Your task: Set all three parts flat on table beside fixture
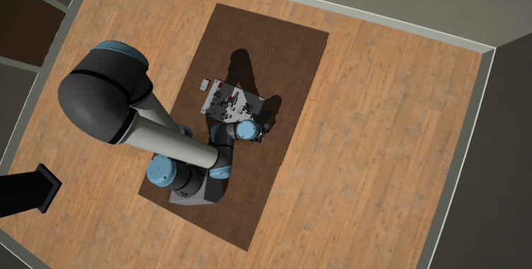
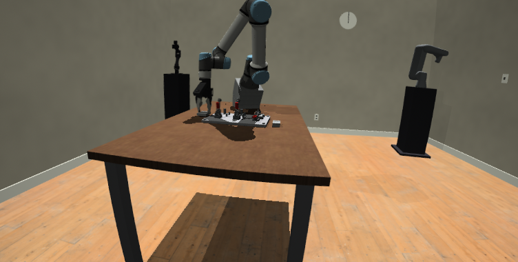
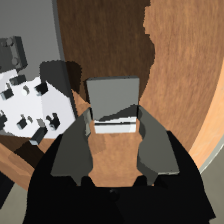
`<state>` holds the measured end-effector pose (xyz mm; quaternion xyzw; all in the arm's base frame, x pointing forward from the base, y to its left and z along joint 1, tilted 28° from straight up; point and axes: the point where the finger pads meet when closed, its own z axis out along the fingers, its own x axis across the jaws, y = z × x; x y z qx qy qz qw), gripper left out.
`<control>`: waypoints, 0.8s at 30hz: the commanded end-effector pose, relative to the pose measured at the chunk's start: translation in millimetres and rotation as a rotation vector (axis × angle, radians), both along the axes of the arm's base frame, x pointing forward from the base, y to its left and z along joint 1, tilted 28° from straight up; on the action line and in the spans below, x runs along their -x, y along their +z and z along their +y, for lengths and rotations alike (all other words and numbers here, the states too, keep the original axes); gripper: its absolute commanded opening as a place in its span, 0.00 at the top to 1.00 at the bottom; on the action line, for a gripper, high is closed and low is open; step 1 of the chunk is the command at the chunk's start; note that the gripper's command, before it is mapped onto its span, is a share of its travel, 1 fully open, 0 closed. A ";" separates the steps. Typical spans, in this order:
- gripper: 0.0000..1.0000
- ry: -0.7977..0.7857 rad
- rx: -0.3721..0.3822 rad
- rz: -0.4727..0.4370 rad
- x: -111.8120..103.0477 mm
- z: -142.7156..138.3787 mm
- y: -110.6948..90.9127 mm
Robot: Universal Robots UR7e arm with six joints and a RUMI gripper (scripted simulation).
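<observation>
My gripper is shut on a flat grey part and holds it level, low over the table beside the fixture; whether it touches the table I cannot tell. The fixture is a grey and white plate with clamps and pins. In the wrist view it lies left of the held part. Another light grey part lies on the table off the fixture's opposite end. A third part I cannot make out among the clamps.
Two red-handled clamps stand upright on the fixture, and a third red handle is low. The brown table's edge runs beyond my gripper's side. The grey robot base stands on the table.
</observation>
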<state>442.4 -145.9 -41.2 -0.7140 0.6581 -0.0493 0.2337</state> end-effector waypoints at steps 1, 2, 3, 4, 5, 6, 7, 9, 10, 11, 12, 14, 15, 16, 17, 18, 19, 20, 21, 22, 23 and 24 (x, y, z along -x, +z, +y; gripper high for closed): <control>1.00 0.000 0.001 -0.001 -0.9 0.1 -1.4; 1.00 0.000 0.001 -0.001 -1.1 0.3 -1.9; 1.00 0.000 0.001 -0.001 -1.3 0.4 -2.3; 1.00 0.000 0.001 -0.001 -1.5 0.5 -2.7; 1.00 0.000 0.001 -0.001 -1.7 0.6 -3.1; 1.00 0.000 0.001 -0.001 -1.8 0.7 -3.4; 1.00 0.000 0.001 -0.001 -1.9 0.8 -3.7; 1.00 0.000 0.001 -0.001 -1.9 0.8 -3.7; 1.00 0.000 0.001 -0.001 -2.0 0.9 -3.9; 1.00 0.000 0.001 -0.001 -2.1 0.9 -4.1; 1.00 0.000 0.001 -0.001 -2.1 1.0 -4.2; 1.00 0.000 0.001 -0.001 -2.2 1.0 -4.3; 1.00 0.000 0.001 -0.001 -2.2 1.0 -4.3; 1.00 0.000 0.001 -0.001 -2.2 1.0 -4.3; 1.00 0.000 0.001 -0.001 -2.2 1.0 -4.3; 1.00 0.000 0.001 -0.001 -2.2 1.0 -4.3; 1.00 0.000 0.001 -0.001 -2.2 1.0 -4.3; 1.00 0.000 0.001 -0.001 -2.2 1.0 -4.3; 1.00 0.000 0.001 -0.001 -2.2 1.0 -4.3; 1.00 0.000 0.001 -0.001 -2.2 1.0 -4.3; 1.00 0.000 0.001 -0.001 -2.2 1.0 -4.3; 1.00 0.000 0.001 -0.001 -2.2 1.0 -4.3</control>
